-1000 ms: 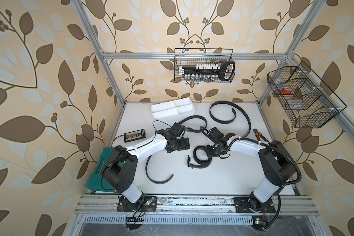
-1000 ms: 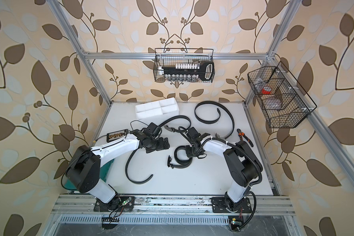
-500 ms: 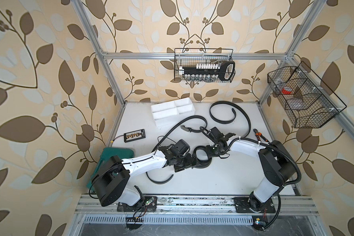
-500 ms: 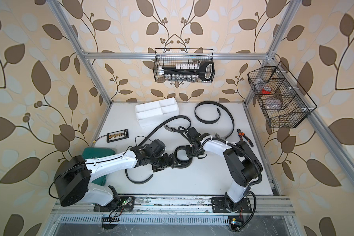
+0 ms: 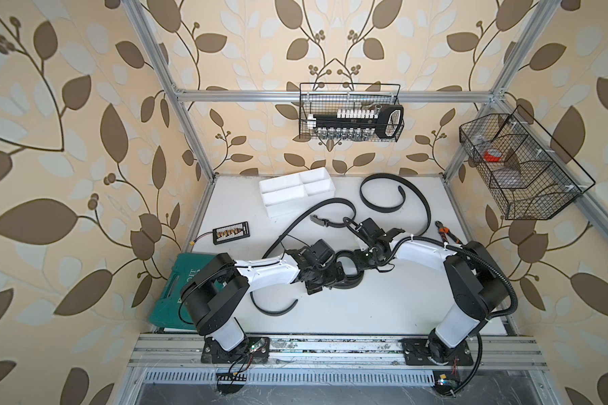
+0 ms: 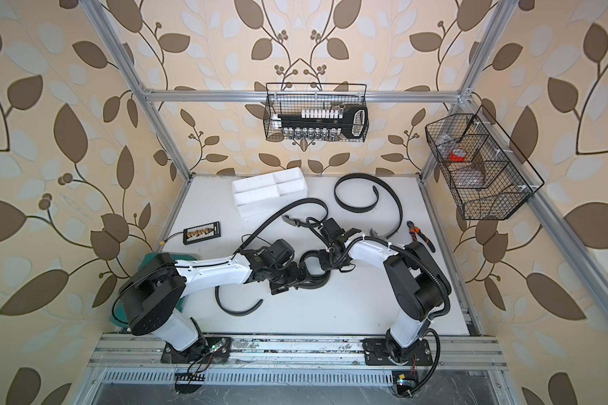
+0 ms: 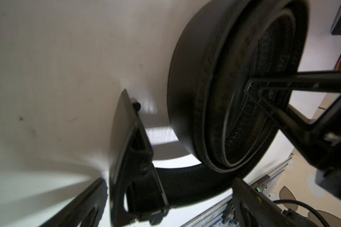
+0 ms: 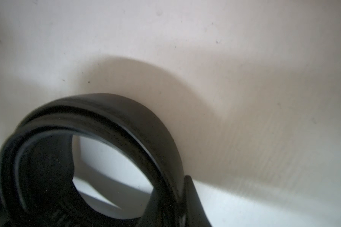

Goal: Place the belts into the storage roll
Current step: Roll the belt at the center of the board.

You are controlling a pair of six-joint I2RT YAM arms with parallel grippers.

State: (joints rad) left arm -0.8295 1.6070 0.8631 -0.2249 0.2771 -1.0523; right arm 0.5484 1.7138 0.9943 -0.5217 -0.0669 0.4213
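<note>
**Storage roll** [image 5: 285, 207]: a white tray of four compartments, placed at the far edge of the table [image 5: 383, 308], toward the left side.

**Coiled belt** [image 7: 185, 88]: wound into a ring and stood on edge at the middle of the table, well apart from the tray. Its wall is pinched by the right gripper [image 5: 360, 260], whose jaws are set narrow on it.

**Left gripper** [image 5: 332, 278]: the jaws are spread wide. It is positioned low, just beside the coil. Contact with the coil cannot be told.

**Second belt** [image 5: 327, 201]: uncoiled and arched from beside the tray. It is partly hidden under the left arm, and its tail is curled on the near side.

**Third belt** [image 5: 381, 210]: laid in an open loop to the right of the tray.

**Also listed:**
- Orange-handled pliers [image 5: 444, 232], at the right edge of the table.
- A green case [image 5: 171, 298], at the near left.
</note>
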